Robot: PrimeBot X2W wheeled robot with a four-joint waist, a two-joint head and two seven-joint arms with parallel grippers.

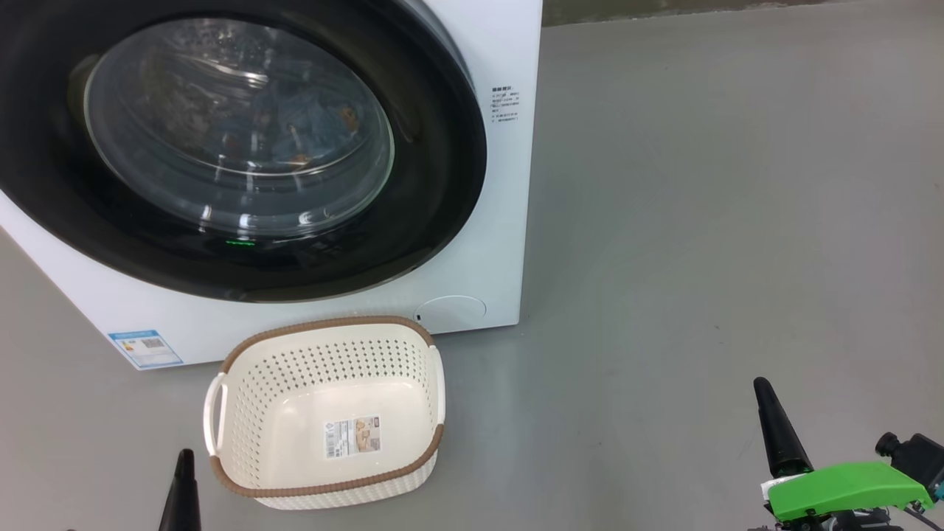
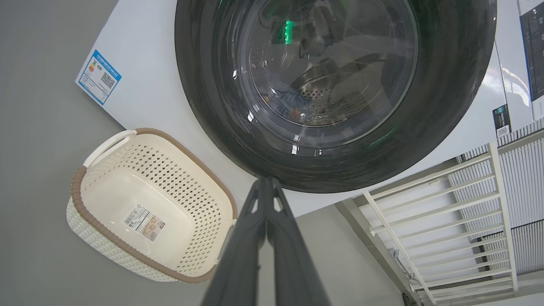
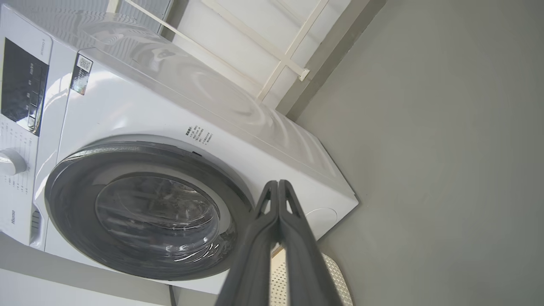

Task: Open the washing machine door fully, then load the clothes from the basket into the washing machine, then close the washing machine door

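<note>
The washing machine [image 1: 509, 184] stands white on the grey floor, and the washing machine door [image 1: 435, 184] lies flat against its front, closed. Through the glass the clothes [image 1: 310, 125] show as light-blue fabric in the drum, also visible in the left wrist view [image 2: 289, 102]. The basket [image 1: 332, 361] sits on the floor just in front of the machine, holding nothing but its label sticker. My left gripper [image 1: 184, 457] is shut at the basket's near left corner. My right gripper [image 1: 763, 391] is shut well to the right, over bare floor, with nothing held.
A white slatted railing [image 2: 425, 212] stands beside the machine by the wall. The machine's dark control panel [image 3: 23, 85] is at its top. Grey floor [image 1: 700, 221] stretches open to the right of the machine and basket.
</note>
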